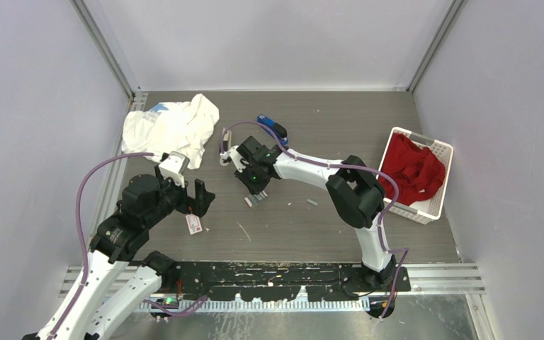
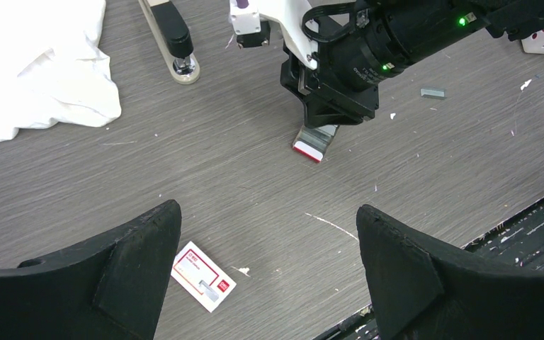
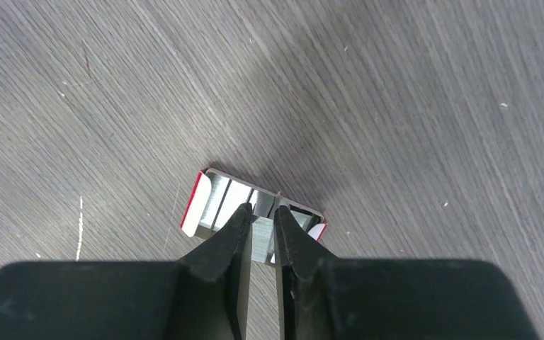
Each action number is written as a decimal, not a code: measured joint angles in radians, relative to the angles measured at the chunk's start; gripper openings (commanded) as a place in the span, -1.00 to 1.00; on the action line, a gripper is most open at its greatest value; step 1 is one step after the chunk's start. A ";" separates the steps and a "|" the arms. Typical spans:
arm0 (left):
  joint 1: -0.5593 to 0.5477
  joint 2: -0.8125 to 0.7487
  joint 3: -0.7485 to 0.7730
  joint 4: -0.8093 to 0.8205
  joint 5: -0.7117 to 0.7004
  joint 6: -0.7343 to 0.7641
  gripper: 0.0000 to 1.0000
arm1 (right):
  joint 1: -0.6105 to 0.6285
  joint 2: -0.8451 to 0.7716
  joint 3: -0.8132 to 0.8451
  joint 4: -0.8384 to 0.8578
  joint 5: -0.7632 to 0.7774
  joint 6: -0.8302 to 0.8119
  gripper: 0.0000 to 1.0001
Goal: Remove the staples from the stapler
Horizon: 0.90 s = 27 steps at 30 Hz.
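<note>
Holding a red cloth (image 1: 412, 170), the white basket (image 1: 440, 150) sits at the right edge of the table (image 1: 326, 234). Much smaller, an open staple box (image 3: 195, 205) lies mid-table with staples (image 3: 228, 202) inside. The right gripper (image 3: 262, 210) pinches one strip, jaws nearly closed. The left gripper (image 2: 268, 209) gapes wide, empty, near a flat white-and-red box (image 2: 202, 276), print unreadable.

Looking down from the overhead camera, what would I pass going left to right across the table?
white cloth → stapler → open staple box under the right tool → loose staple strip → white basket holding a red cloth
</note>
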 measured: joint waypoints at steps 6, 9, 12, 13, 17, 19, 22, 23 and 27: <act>0.001 0.000 0.000 0.000 0.000 0.000 0.86 | 0.000 0.000 -0.022 0.005 -0.002 0.007 -0.73; 0.002 0.000 0.000 0.000 0.000 0.000 0.86 | 0.000 0.000 -0.024 0.010 -0.001 0.011 -0.72; 0.003 0.000 0.000 0.000 0.000 0.000 0.86 | 0.000 0.000 -0.026 0.011 -0.001 0.014 -0.70; 0.004 0.000 0.000 0.000 0.000 0.000 0.86 | 0.000 0.000 -0.026 0.012 -0.001 0.015 -0.67; 0.005 0.000 0.000 0.000 0.000 0.000 0.86 | 0.000 0.000 -0.027 0.013 0.000 0.018 -0.58; 0.005 0.000 0.000 0.000 0.000 0.000 0.86 | 0.000 0.000 -0.028 0.014 0.002 0.018 -0.55; 0.005 0.000 0.000 0.000 0.000 0.000 0.86 | 0.000 0.000 -0.030 0.016 0.005 0.019 -0.50; 0.005 0.000 0.000 0.000 0.000 0.000 0.86 | 0.000 0.000 -0.031 0.017 0.006 0.019 -0.48; 0.005 0.000 0.000 0.000 0.000 0.000 0.86 | 0.000 0.000 -0.032 0.017 0.010 0.019 -0.35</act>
